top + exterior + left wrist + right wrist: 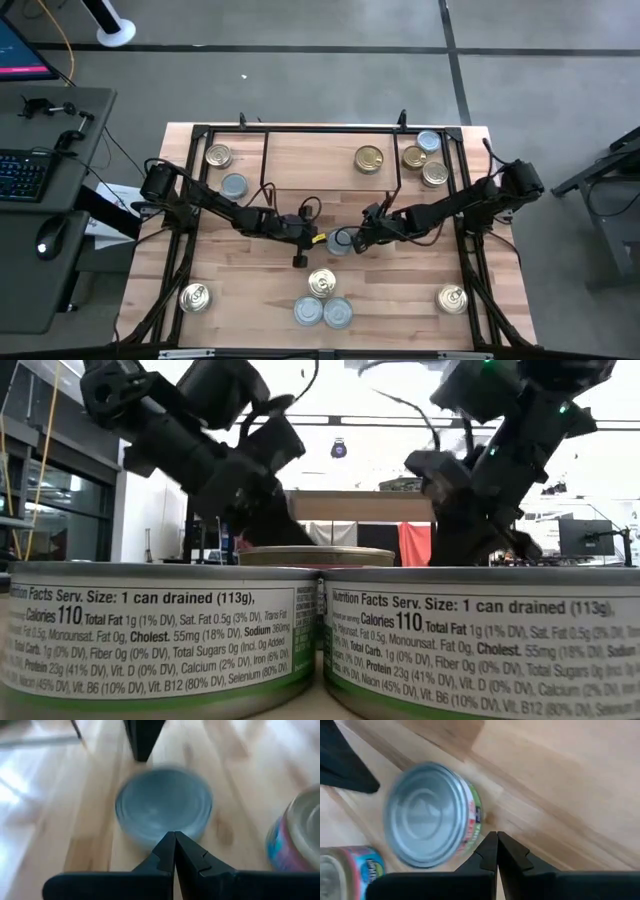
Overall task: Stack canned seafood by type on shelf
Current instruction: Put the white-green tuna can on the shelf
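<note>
Barely begun: cans [322,284] sit scattered over the table [400,300]; both hands [300,237] [362,240] clenched empty beside one can [340,241].

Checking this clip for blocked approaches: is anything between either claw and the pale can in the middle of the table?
Nothing visible. The pale can lies directly between the shut left claw and the shut right claw, with only bare table around it.
</note>
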`<state>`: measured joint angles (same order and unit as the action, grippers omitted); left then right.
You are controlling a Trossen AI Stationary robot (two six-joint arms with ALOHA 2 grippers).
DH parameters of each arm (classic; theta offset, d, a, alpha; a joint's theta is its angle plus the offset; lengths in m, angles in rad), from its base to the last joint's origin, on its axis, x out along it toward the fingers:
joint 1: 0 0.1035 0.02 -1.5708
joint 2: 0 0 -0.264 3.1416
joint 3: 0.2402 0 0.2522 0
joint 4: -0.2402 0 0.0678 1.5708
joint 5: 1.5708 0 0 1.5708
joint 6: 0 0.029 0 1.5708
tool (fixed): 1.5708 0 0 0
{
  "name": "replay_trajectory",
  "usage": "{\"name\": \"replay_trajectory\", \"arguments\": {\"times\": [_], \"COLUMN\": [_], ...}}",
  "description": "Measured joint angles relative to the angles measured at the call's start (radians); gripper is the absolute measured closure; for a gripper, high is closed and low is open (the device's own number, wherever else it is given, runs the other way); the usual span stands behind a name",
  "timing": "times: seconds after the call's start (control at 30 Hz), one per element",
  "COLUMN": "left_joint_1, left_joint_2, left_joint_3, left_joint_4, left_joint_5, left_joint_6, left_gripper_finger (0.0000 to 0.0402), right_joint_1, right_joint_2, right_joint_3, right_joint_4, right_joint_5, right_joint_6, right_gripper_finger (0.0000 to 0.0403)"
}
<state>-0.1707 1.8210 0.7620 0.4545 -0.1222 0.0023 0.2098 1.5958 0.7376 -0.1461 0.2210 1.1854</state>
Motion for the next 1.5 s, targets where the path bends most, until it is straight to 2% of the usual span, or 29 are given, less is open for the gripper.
{"name": "replay_trajectory", "arguments": {"times": [0.1,0.33,0.53,0.73,1.0,1.2,1.5], "left_joint_1": [-0.002,-0.003,-0.003,-0.010,-0.038,-0.080,-0.114], "left_joint_2": [0.001,0.006,0.030,0.063,0.056,0.058,0.061], "left_joint_3": [0.001,0.002,0.002,0.004,0.005,0.004,0.001], "left_joint_4": [0.028,0.081,0.071,0.073,-0.006,-0.027,-0.063], "left_joint_5": [-0.018,-0.019,0.036,0.035,0.033,0.010,-0.030], "left_joint_6": [-0.001,0.000,-0.015,-0.017,-0.009,-0.006,-0.050], "left_gripper_finger": [0.0402,0.0402,0.0402,0.0402,0.0402,0.0402,0.0401], "right_joint_1": [-0.004,0.000,0.000,0.000,-0.001,0.007,0.008], "right_joint_2": [0.035,0.088,0.094,0.094,0.077,0.071,0.076], "right_joint_3": [0.000,0.000,0.000,-0.001,0.032,0.089,0.151], "right_joint_4": [0.050,0.157,0.159,0.188,0.270,0.309,0.236], "right_joint_5": [-0.033,-0.039,-0.039,-0.036,-0.016,-0.091,-0.142], "right_joint_6": [-0.001,0.046,0.047,0.046,0.035,-0.001,-0.065], "right_gripper_finger": [0.0403,0.0403,0.0403,0.0403,0.0403,0.0403,0.0403]}}
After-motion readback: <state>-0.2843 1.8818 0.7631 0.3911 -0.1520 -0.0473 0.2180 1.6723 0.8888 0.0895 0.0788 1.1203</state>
